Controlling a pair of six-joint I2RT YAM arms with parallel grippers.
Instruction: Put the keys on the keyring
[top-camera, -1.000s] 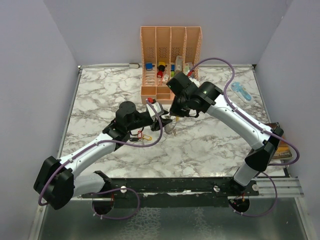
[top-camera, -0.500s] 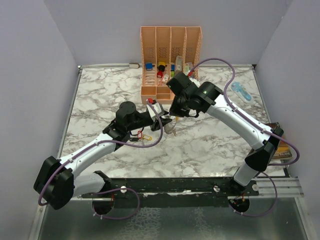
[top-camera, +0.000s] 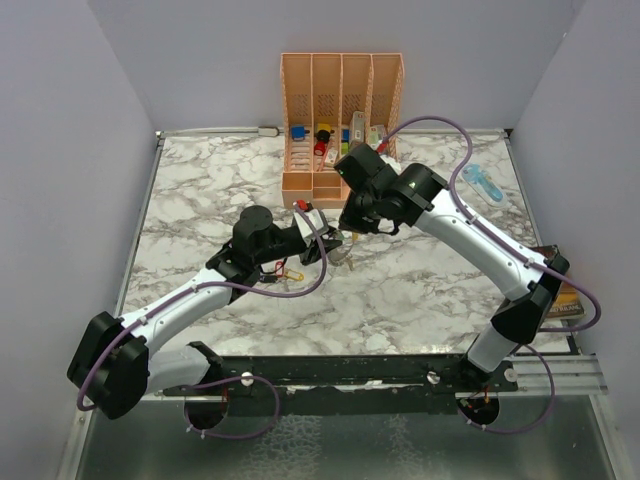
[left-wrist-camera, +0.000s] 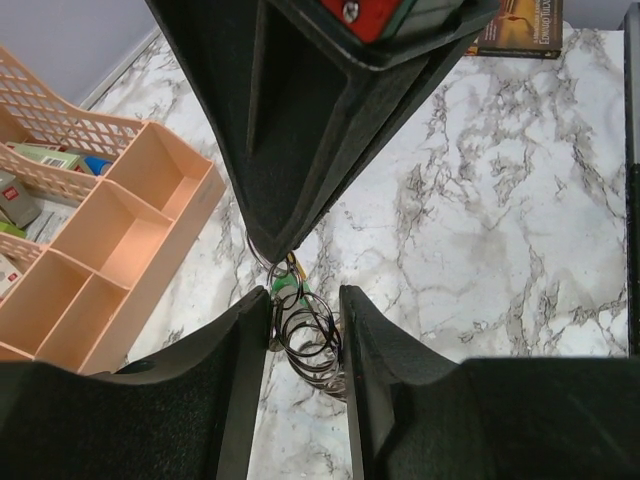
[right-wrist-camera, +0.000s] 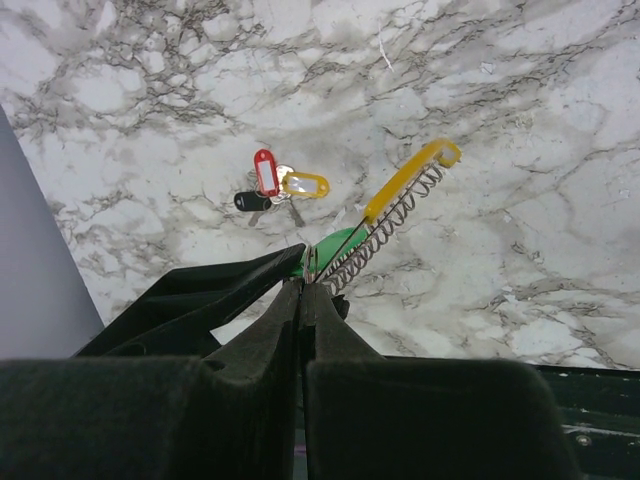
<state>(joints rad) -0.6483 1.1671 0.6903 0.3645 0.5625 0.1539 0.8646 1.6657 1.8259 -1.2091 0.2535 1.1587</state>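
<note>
The keyring is a silvery coiled chain (right-wrist-camera: 385, 232) with a yellow band (right-wrist-camera: 410, 180), held above the table between both grippers. In the top view it hangs at the table's middle (top-camera: 344, 255). My left gripper (left-wrist-camera: 305, 300) has its jaws on either side of the coil (left-wrist-camera: 312, 340) and touching it. My right gripper (right-wrist-camera: 303, 280) is shut on the thin metal ring of the green-tagged key (right-wrist-camera: 335, 248), right at the coil's end. The red (right-wrist-camera: 265, 172), yellow (right-wrist-camera: 306, 185) and black (right-wrist-camera: 250, 201) tagged keys lie together on the marble, below my left arm in the top view (top-camera: 286, 270).
A peach desk organizer (top-camera: 340, 110) with small items stands at the back, close behind both grippers, and shows in the left wrist view (left-wrist-camera: 100, 230). A light-blue gadget (top-camera: 483, 182) lies at the back right. A book (top-camera: 566, 298) lies at the right edge.
Almost nothing. My left gripper has sunk slightly and closed a little more; both still hold the keyring and green key.
</note>
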